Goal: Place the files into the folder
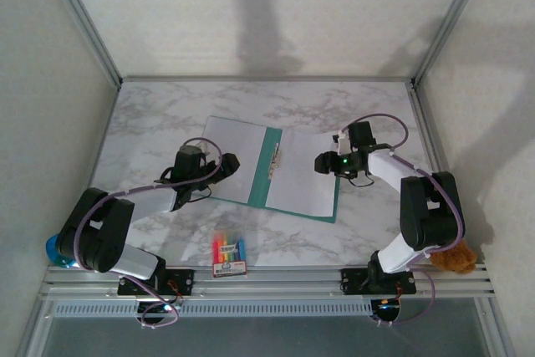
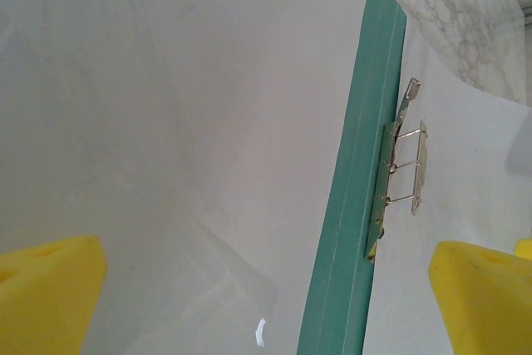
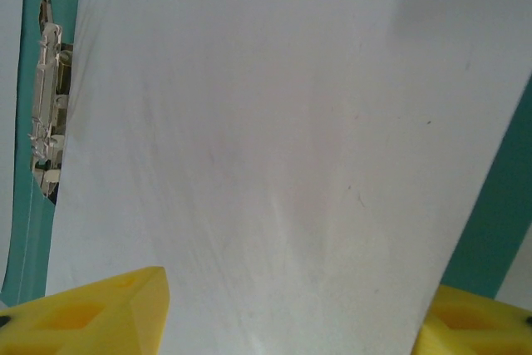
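Note:
The teal-green folder (image 1: 269, 169) lies open on the marble table. A white file (image 1: 242, 156) covers its left panel and another file (image 1: 305, 177) covers its right panel. A metal clip (image 2: 403, 155) sits by the spine (image 2: 357, 222). My left gripper (image 1: 227, 165) hovers over the left sheet (image 2: 183, 122), its yellow fingers (image 2: 50, 288) wide apart and nothing between them. My right gripper (image 1: 322, 162) hangs over the right sheet (image 3: 274, 122), open, with the folder's teal edge (image 3: 499, 222) showing beside the paper.
A small colourful crayon box (image 1: 229, 254) lies near the front edge between the arm bases. A brown plush object (image 1: 456, 258) sits by the right base and a blue object (image 1: 55, 248) by the left. Enclosure walls stand round the table.

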